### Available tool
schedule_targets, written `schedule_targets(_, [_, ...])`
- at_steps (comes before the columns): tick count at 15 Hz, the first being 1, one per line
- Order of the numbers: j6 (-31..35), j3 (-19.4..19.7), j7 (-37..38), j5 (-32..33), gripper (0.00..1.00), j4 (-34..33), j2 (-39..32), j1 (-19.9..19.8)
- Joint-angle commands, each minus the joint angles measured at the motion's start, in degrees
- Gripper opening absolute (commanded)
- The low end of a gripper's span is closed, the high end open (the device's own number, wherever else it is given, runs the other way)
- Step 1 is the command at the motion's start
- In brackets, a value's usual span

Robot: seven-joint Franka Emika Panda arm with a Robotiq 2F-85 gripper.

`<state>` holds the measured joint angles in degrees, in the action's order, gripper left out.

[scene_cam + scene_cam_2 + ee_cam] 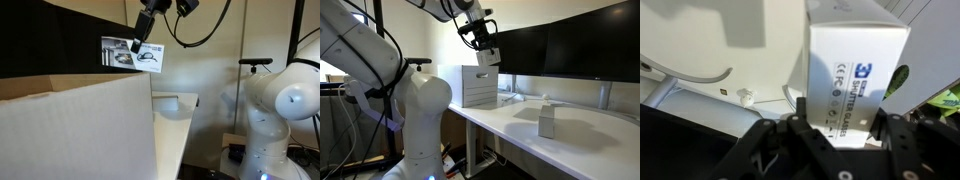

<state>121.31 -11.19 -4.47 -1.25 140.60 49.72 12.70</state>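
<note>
Wrist view showed the pincer [845,122] partly closed on a white box [855,65], seemingly mid-carry; setting it down would need a level descent.

Worktop: long white glossy worktop [585,140]
Screens: wide black monitors [570,45] along its back edge
Wall: plain cream wall [225,40]
</note>
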Motion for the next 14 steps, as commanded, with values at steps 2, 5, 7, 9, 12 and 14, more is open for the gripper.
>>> schedule_targets(2, [-0.20,0.00,0.39,0.53,0.57,0.87,1.24,0.44])
schedule_targets(5, [-0.23,0.16,0.36,0.48,0.57,0.86,1.03,0.54])
schedule_targets(7, [-0.87,-0.50,0.61,0.86,0.32,0.89,0.18,0.36])
schedule_targets(9, [-0.99,-0.91,1.33,1.15,0.32,0.66,-0.59,-0.23])
schedule_targets(12, [-1.70,-0.52,1.60,0.98,0.32,0.52,-0.61,-0.33])
schedule_targets(14, [-1.87,0.00,1.91,1.18,0.32,0.40,-1.15,-1.09])
